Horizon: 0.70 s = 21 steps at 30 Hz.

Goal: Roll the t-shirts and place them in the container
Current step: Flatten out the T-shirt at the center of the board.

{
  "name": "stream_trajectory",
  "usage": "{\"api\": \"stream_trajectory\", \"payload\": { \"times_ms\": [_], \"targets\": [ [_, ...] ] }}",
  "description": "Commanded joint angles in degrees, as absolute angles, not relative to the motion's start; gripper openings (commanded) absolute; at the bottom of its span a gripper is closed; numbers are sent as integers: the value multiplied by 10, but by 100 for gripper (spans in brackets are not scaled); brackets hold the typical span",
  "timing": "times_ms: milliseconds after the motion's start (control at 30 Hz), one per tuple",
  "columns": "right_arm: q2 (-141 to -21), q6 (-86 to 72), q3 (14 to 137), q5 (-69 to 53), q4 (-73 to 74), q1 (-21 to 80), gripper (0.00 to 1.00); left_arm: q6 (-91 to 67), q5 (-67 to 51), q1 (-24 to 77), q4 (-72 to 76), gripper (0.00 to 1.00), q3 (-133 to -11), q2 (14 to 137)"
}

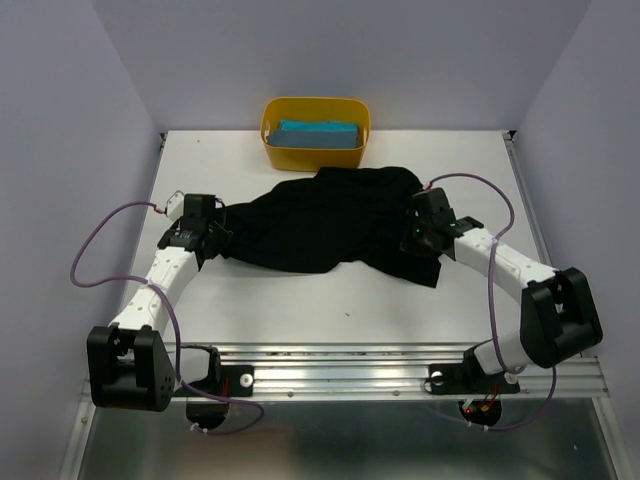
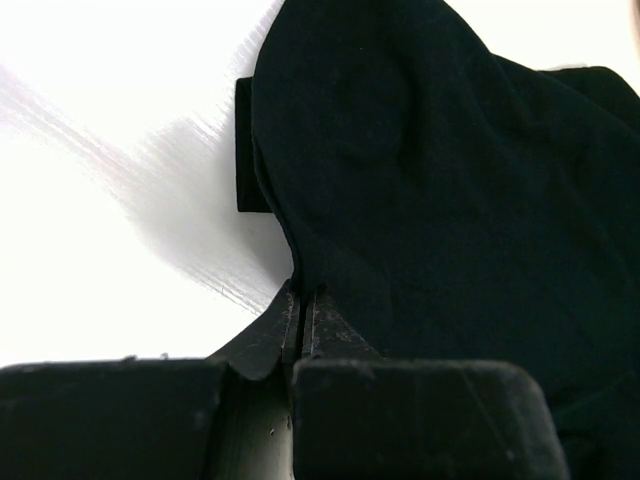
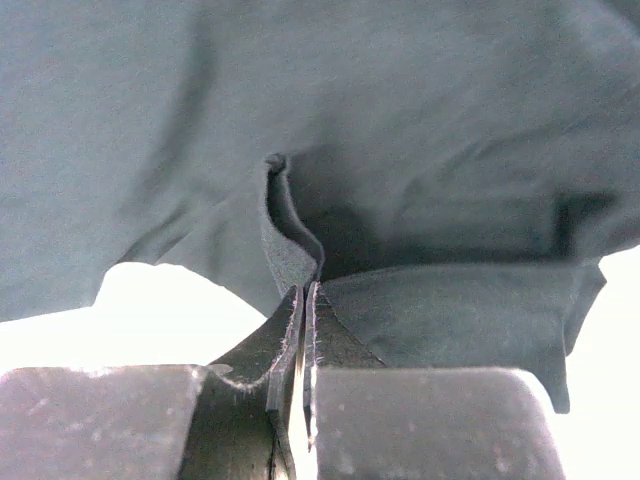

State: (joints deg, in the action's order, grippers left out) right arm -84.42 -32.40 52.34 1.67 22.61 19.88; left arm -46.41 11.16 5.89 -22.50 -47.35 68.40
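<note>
**Location.** The black t-shirt [image 1: 320, 225] lies crumpled across the middle of the table [image 1: 330, 300], between the two arms. The teal t-shirt [image 1: 318, 133] lies folded in the yellow tub [image 1: 272, 148] at the far edge.

**End effectors.** The left gripper [image 2: 302, 300] has its jaws closed on the black shirt's left edge. The right gripper [image 3: 303, 295] has its jaws closed on a small fold at the shirt's right side.

**Handling.** Treat the cloth as light, limp and not fragile. It is likely to sag and bunch between the two grips and to drag on the table. A shallow pinch may slip off.

**Where to hold.** Grip at opposite edges, well apart, biting deep enough to catch the whole fold
</note>
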Motion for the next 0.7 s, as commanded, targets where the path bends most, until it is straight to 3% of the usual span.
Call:
{"api": "stream_trajectory", "payload": {
  "times_ms": [0,267,300,400,567,667],
  "targets": [
    [-776,-337,511,33,258,249,1,-461,120,58,-216,0,-474,668],
    [-725,-434,423,52,308,410,4,-462,119,58,-211,0,-470,676],
    [-723,-446,415,54,314,434,19,-462,119,58,-210,0,-470,677],
    [-702,-488,398,74,346,449,43,-463,118,58,-209,0,-468,678],
    [-626,-527,410,186,406,449,55,-461,117,58,-207,0,-465,675],
    [-620,-549,420,226,409,436,53,-459,116,58,-207,0,-463,674]
  ]
}}
